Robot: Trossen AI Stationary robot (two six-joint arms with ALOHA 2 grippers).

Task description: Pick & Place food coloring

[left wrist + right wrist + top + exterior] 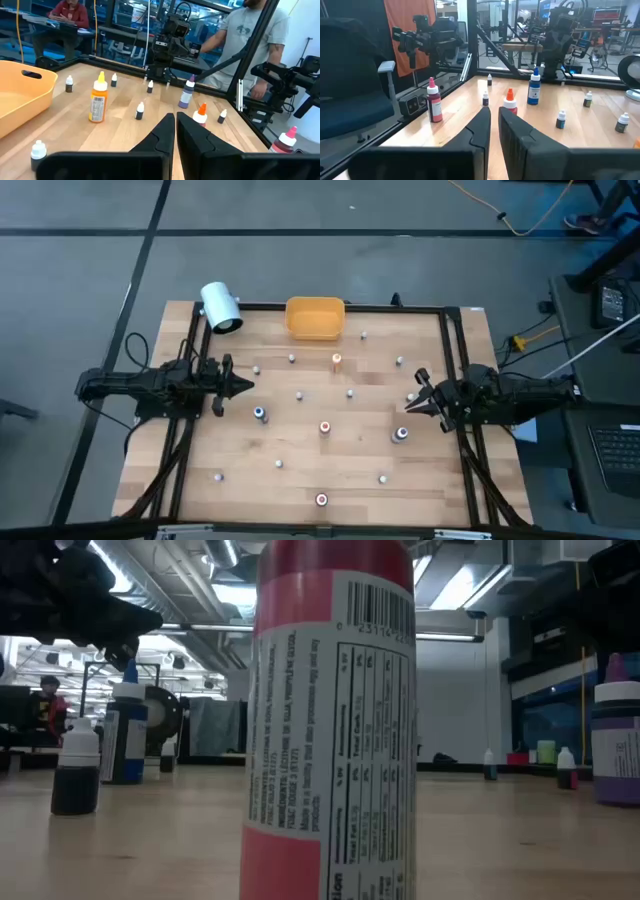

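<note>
Left gripper [243, 387] closed, right gripper [413, 403] slightly open, both empty; food coloring bottles [324, 427] upright, caps up.

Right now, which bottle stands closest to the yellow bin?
A small white-capped bottle, just right of the yellow bin.

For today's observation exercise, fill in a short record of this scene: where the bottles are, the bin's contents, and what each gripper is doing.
bottles: food coloring bottles stand scattered over the table
bin: yellow-orange bin at the far edge, no bottle seen in it
left gripper: left gripper shut, empty, at the left side
right gripper: right gripper slightly open, empty, at the right side
other: white cylinder at the far left corner
</note>
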